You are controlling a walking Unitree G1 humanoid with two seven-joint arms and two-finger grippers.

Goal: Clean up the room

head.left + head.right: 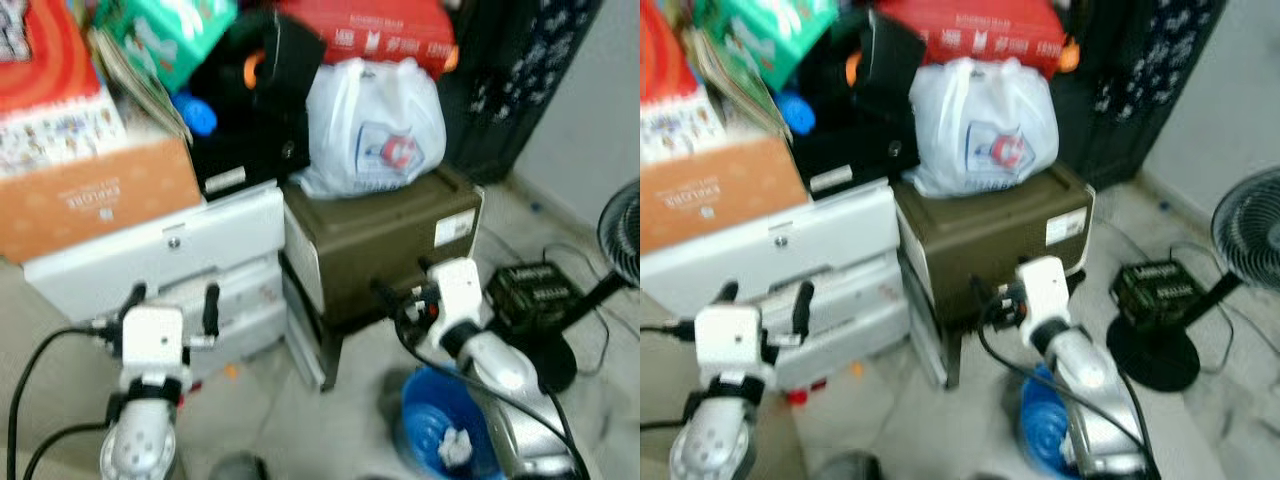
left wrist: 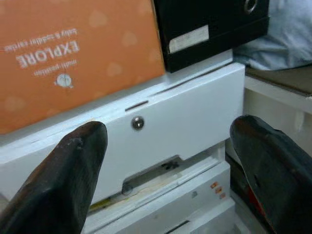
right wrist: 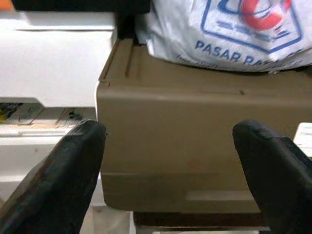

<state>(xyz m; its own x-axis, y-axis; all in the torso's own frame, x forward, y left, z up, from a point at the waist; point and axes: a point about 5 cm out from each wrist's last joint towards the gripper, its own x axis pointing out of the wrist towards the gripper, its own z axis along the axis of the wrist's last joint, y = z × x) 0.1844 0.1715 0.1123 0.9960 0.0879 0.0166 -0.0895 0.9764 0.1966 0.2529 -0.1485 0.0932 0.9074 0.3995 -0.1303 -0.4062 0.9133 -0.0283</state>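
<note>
My left gripper [image 1: 172, 303] is open and empty, held in front of a white drawer unit [image 1: 200, 250]. In the left wrist view its fingers [image 2: 73, 165] frame the top drawer and its small round lock [image 2: 138, 123]. My right gripper [image 1: 400, 290] is open and empty too, close to the front of a brown cabinet [image 1: 380, 235]. A white plastic bag [image 1: 370, 125] with a red and blue print lies on that cabinet. Below my right arm stands a blue bin [image 1: 430, 410] holding crumpled white paper [image 1: 456, 446].
An orange box [image 1: 95, 190] and a black box [image 1: 250, 150] sit on the drawer unit, with more boxes and a red bag [image 1: 380, 30] piled behind. A black fan [image 1: 625, 235], its base and cables, and a black device [image 1: 525, 290] occupy the floor at right.
</note>
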